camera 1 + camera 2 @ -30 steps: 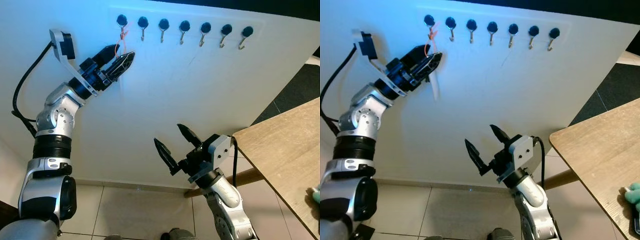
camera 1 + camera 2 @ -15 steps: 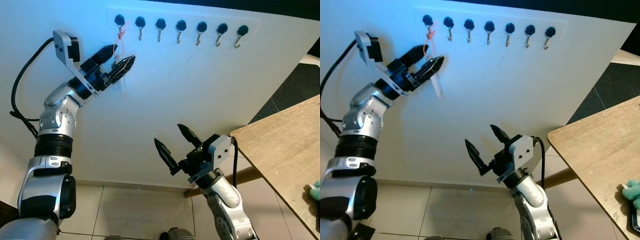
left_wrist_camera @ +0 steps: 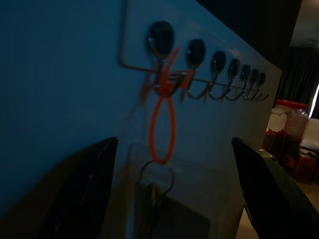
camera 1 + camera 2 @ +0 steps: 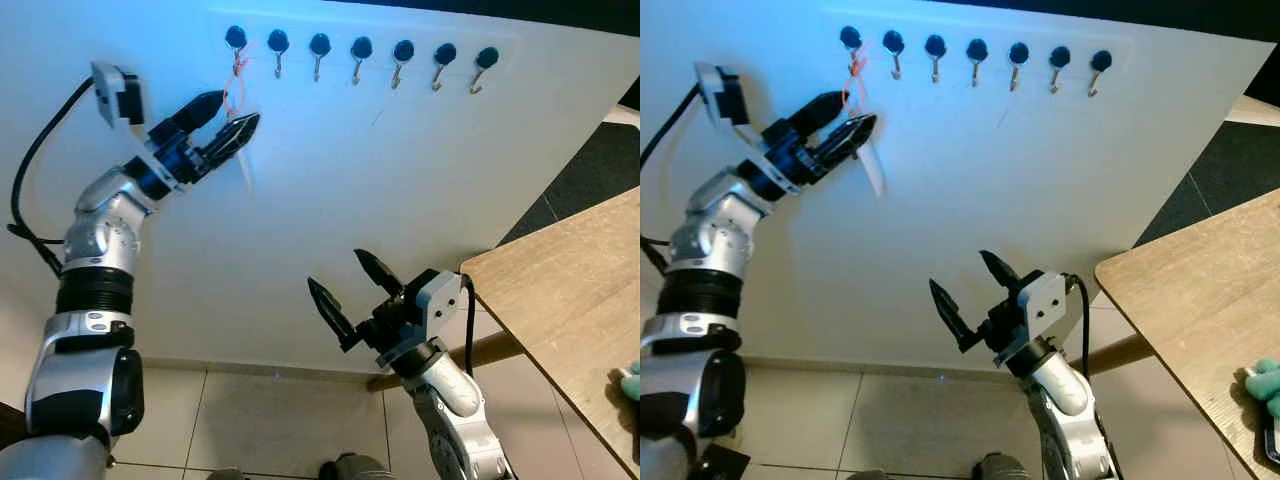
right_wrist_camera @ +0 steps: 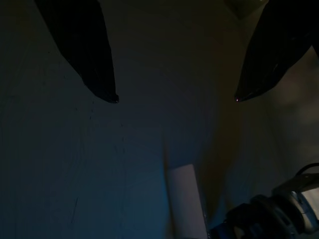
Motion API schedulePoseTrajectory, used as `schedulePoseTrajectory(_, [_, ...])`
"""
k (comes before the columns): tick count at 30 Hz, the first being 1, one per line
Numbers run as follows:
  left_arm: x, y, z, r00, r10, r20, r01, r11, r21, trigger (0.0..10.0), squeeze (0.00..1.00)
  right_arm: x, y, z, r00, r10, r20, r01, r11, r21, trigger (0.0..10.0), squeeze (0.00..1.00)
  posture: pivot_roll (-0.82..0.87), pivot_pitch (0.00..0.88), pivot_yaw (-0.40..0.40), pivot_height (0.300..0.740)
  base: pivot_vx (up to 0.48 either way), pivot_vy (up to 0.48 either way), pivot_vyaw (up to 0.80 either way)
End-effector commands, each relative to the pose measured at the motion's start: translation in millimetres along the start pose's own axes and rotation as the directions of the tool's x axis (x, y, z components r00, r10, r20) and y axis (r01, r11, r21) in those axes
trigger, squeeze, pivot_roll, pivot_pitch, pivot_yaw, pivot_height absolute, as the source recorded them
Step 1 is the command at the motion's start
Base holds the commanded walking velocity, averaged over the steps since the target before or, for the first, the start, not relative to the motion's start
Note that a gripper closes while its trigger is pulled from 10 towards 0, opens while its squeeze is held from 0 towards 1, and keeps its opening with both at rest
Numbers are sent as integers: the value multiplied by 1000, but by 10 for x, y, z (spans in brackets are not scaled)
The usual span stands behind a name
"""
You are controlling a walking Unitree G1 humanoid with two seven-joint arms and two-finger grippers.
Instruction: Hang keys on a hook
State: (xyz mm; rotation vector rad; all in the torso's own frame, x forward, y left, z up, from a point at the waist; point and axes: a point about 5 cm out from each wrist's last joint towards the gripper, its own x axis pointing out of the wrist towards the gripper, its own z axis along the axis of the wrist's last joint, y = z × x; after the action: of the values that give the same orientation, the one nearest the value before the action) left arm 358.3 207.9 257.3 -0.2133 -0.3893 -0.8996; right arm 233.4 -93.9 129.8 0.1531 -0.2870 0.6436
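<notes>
Your left gripper (image 4: 232,112) sits raised at the wall, jaws spread wide, either side of the keys (image 3: 149,196), which hang by an orange loop (image 3: 162,127) from the leftmost hook (image 3: 160,41). Lower right, your right gripper (image 4: 345,288) idles, jaws wide.

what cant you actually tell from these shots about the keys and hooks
- Keys: left wrist view is dark, so their number and shape are unclear; in the eye views they are too small.
- Orange loop: its top meets the first hook in a dim tangle; whether it sits fully on the hook is unclear.
- Left gripper: open around the keys; contact cannot be judged.
- Teal object: cut off by the right eye view's edge.
</notes>
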Motion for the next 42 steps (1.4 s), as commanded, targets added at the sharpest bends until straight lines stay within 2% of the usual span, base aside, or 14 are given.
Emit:
schedulePoseTrajectory(1, [-112, 31, -4, 1000, -5, -10, 5, 1000, -21, 10000, 0, -11, 15, 24, 1000, 0, 5, 0, 1000, 10, 10000, 0, 2, 97, -56, 740, 0, 0, 0])
schedulePoseTrajectory(17, [-412, 110, -28, 997, 12, -81, -12, 1000, -3, 10000, 0, -17, 16, 18, 1000, 0, 3, 0, 1000, 12, 10000, 0, 3, 99, -55, 740, 0, 0, 0])
schedulePoseTrajectory(21, [-725, 33, -158, 982, -84, -168, 75, 995, -61, 10000, 0, -39, 6, -9, 1000, -7, -6, 7, 1000, 14, 10000, 0, 5, 98, -53, 740, 0, 0, 0])
schedulePoseTrajectory(24, [-986, 35, -280, 977, -54, -207, 24, 989, -143, 10000, 0, -56, -2, -26, 1000, -15, -12, 15, 1000, 18, 10000, 0, 5, 101, -53, 740, 0, 0, 0])
schedulePoseTrajectory(28, [-1150, 23, -381, 966, -28, -258, -18, 985, -174, 10000, 0, -70, -7, -40, 1000, -20, -18, 20, 1000, 20, 10000, 0, 6, 102, -54, 740, 0, 0, 0])
schedulePoseTrajectory(30, [-1385, -22, -553, 934, -3, -357, -80, 973, -218, 10000, 0, -110, -22, -91, 999, -26, -44, 27, 999, 22, 10000, 0, 11, 102, -55, 740, 0, 0, 0])
schedulePoseTrajectory(32, [-1385, -22, -553, 934, -3, -357, -80, 973, -218, 10000, 0, -110, -22, -91, 999, -26, -44, 27, 999, 22, 10000, 0, 11, 102, -55, 740, 0, 0, 0])
schedulePoseTrajectory(34, [-1755, -146, -928, 810, 41, -585, -224, 944, -244, 10000, 0, -192, -105, -269, 987, -67, -148, 75, 996, 48, 10000, 0, 23, 96, -55, 740, 0, 0, 0])
schedulePoseTrajectory(35, [-1755, -146, -928, 810, 41, -585, -224, 944, -244, 10000, 0, -192, -105, -269, 987, -67, -148, 75, 996, 48, 10000, 0, 23, 96, -55, 740, 0, 0, 0])
schedulePoseTrajectory(37, [-2071, -324, -1263, 674, 68, -735, -343, 910, -231, 10000, 0, -290, -192, -480, 958, -98, -271, 119, 991, 64, 10000, 0, 27, 89, -48, 740, 0, 0, 0])
schedulePoseTrajectory(38, [-2156, -385, -1357, 638, 79, -766, -380, 898, -223, 10000, 0, -324, -216, -545, 946, -102, -308, 129, 989, 70, 10000, 0, 27, 89, -48, 740, 0, 0, 0])
schedulePoseTrajectory(40, [-2366, -483, -1672, 454, 279, -846, -562, 827, -29, 10000, 0, -455, -309, -763, 900, -145, -411, 184, 981, 59, 10000, 0, 31, 83, -43, 740, 0, 0, 0])
schedulePoseTrajectory(41, [-2366, -483, -1672, 454, 279, -846, -562, 827, -29, 10000, 0, -455, -309, -763, 900, -145, -411, 184, 981, 59, 10000, 0, 31, 83, -43, 740, 0, 0, 0])
schedulePoseTrajectory(42, [-2421, -514, -1782, 372, 385, -845, -621, 780, 82, 10000, 0, -521, -360, -869, 874, -177, -453, 222, 974, 49, 10000, 0, 36, 76, -39, 740, 0, 0, 0])
